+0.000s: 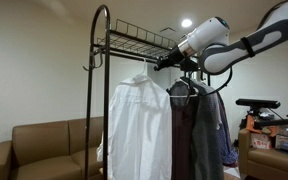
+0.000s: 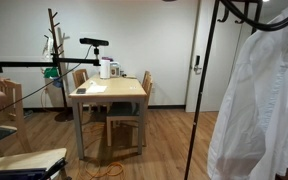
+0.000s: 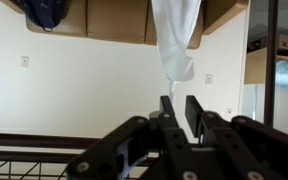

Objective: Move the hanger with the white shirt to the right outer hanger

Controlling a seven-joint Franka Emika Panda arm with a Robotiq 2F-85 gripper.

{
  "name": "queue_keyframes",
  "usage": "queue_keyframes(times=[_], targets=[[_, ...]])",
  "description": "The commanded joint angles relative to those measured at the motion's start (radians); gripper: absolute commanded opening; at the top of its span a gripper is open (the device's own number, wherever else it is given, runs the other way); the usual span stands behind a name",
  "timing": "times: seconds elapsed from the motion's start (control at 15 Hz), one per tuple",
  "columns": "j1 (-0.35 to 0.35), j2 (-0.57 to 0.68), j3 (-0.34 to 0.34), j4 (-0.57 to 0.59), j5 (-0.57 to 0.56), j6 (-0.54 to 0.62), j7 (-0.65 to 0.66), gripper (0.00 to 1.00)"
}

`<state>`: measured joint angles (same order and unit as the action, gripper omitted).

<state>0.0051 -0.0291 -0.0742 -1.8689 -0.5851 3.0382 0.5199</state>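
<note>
The white shirt (image 1: 136,120) hangs on its hanger from the black rack (image 1: 134,38), left of several dark garments (image 1: 196,125). It also shows at the right edge in an exterior view (image 2: 264,100). My gripper (image 1: 164,60) is at the top of the shirt, just under the rack's top shelf. The wrist view stands upside down. There the fingers (image 3: 181,108) are nearly together with a narrow gap, and the shirt's narrow top (image 3: 177,45) is just beyond their tips. The hanger's thin hook shows between the shirt and the fingertips.
A brown sofa (image 1: 44,145) stands behind the rack. A cluttered stand (image 1: 274,125) is at the right. A wooden table with chairs (image 2: 109,95), a coat tree (image 2: 54,45) and a door (image 2: 209,55) are across the room.
</note>
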Motion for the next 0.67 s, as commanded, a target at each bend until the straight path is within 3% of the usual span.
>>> queue_keyframes(times=[0.0,0.33,0.47,0.53,0.6], targets=[[0.014,-0.024,0.000,-0.039,0.072,-0.029,-0.113,0.54],[0.027,-0.095,0.051,-0.116,0.314,-0.164,-0.379,0.85],[0.031,-0.099,0.035,-0.099,0.306,-0.173,-0.366,0.98],[0.027,-0.062,0.046,-0.080,0.286,-0.147,-0.330,0.79],[0.027,-0.072,0.044,-0.080,0.286,-0.153,-0.330,0.87]])
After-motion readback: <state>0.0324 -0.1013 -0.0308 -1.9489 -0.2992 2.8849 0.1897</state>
